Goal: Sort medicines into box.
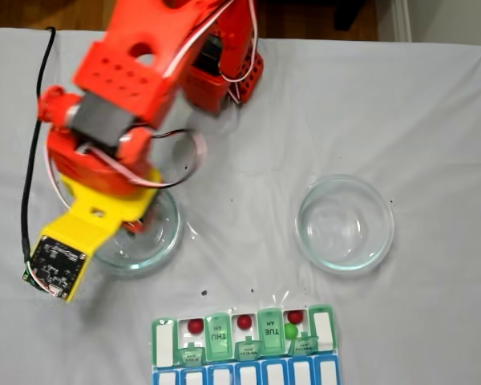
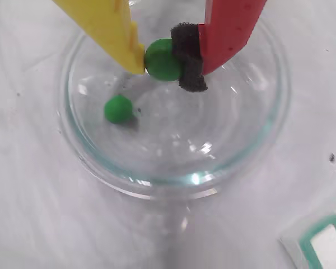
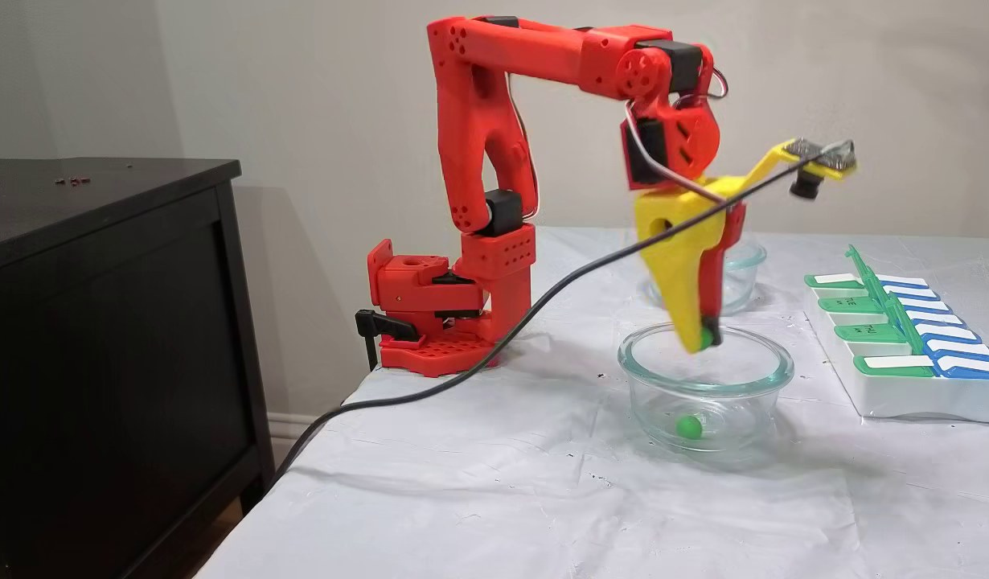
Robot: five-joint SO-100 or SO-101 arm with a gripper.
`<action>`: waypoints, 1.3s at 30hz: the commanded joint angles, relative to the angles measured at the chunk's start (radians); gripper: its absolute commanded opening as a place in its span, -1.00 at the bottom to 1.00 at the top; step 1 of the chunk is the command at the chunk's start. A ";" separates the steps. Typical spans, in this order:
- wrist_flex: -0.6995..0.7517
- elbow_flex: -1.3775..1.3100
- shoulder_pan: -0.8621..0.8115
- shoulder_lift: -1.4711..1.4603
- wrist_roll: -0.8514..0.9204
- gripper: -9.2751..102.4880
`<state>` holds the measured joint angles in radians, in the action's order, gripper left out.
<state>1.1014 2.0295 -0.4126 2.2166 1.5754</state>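
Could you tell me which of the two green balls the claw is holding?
The upper green ball, pinched in the claw; the other lies loose on the dish floor.

I am pinching a green ball [image 2: 163,59] in my gripper [image 2: 166,59], my yellow finger [image 2: 109,28] pressing its left side and the black foam pad [image 2: 189,59] of my red finger [image 2: 229,31] pressing its right. I am holding it over a round clear glass dish [image 2: 87,151]. A second green ball [image 2: 119,109] is lying on the dish floor, lower left of the held one and apart from it. A corner of the pill box [image 2: 319,244] is showing at the lower right, on the white cloth [image 2: 28,224].
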 commanded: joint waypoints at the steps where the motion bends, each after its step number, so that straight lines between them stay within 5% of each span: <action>1: -0.179 0.043 0.123 0.221 -0.310 -0.84; 9: -0.551 0.173 0.261 0.218 -0.726 -0.84; 15: -0.623 0.163 0.376 0.132 -0.836 -0.84; 39: -0.830 0.115 0.511 -0.199 -0.910 -0.84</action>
<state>0.3053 2.2565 0.0752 2.0126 0.6703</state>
